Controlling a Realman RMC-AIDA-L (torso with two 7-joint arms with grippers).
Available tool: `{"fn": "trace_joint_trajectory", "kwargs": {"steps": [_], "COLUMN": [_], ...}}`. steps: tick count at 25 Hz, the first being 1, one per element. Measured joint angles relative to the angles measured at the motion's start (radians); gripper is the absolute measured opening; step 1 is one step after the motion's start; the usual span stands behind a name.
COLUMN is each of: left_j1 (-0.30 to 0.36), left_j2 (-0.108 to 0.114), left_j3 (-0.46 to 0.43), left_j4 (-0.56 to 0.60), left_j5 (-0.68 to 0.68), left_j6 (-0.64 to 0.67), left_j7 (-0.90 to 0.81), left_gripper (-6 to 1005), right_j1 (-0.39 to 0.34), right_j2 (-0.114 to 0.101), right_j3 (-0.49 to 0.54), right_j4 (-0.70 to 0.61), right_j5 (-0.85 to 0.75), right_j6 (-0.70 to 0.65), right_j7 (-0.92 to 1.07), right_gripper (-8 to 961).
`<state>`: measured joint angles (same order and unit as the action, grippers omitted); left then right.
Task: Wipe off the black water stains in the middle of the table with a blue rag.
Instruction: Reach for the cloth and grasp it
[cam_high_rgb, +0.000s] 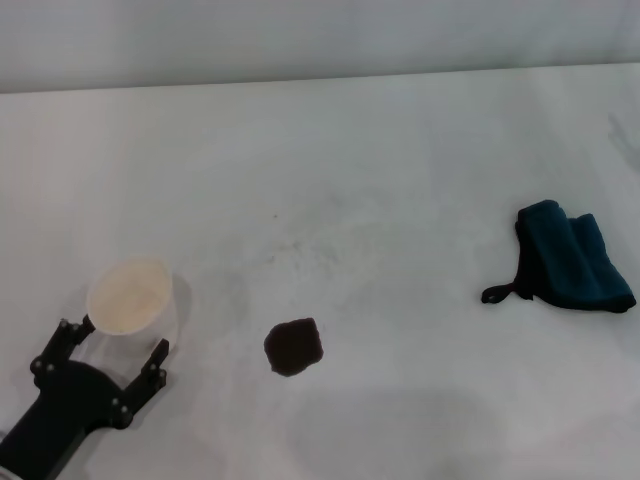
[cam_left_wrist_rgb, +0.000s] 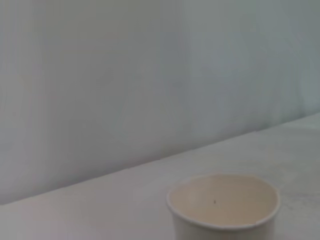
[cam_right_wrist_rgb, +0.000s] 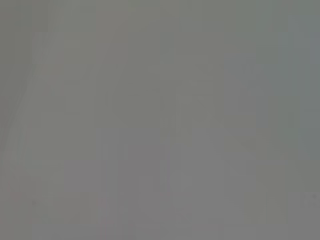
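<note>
The black water stains (cam_high_rgb: 293, 347) form one dark ragged blot on the white table (cam_high_rgb: 380, 180), near the front middle. At the right side lies the blue rag (cam_high_rgb: 573, 258), folded, its thin black loop trailing toward the left. My left gripper (cam_high_rgb: 115, 345) is at the front left, open, its fingers (cam_high_rgb: 155, 360) on either side of a white paper cup (cam_high_rgb: 130, 295); whether they touch it I cannot tell. The same cup (cam_left_wrist_rgb: 223, 205) fills the low part of the left wrist view, empty inside. My right gripper is out of view.
The table's far edge (cam_high_rgb: 320, 78) meets a pale wall. Faint grey specks (cam_high_rgb: 275, 215) dot the surface behind the blot. The right wrist view is a plain grey field.
</note>
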<state>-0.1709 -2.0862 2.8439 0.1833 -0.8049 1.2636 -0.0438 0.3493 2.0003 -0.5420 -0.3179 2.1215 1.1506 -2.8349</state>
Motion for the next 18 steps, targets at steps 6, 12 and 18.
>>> {"fn": "trace_joint_trajectory", "kwargs": {"steps": [6,12,18], "left_j1": [0.060,0.122,0.172], "left_j2": [0.000,0.001,0.006], "left_j3": [0.000,0.000,-0.001], "left_j4": [0.049,0.069,0.071], "left_j5": [-0.006,-0.034,-0.137], "left_j6": [0.022,0.059,0.143], "left_j7": [0.003,-0.004,-0.008], "left_gripper": [854,853,852], "right_j1": [0.000,-0.001,0.005], "right_j2": [0.000,0.002,0.004], "right_j3": [0.009,0.012,0.013], "right_j4": [0.004,0.025,0.097], "right_j5": [0.005,0.036,0.156], "right_j6": [-0.002,0.011,0.051], "right_j7": [-0.033,-0.051,-0.066], "right_gripper": [786,785,785]}}
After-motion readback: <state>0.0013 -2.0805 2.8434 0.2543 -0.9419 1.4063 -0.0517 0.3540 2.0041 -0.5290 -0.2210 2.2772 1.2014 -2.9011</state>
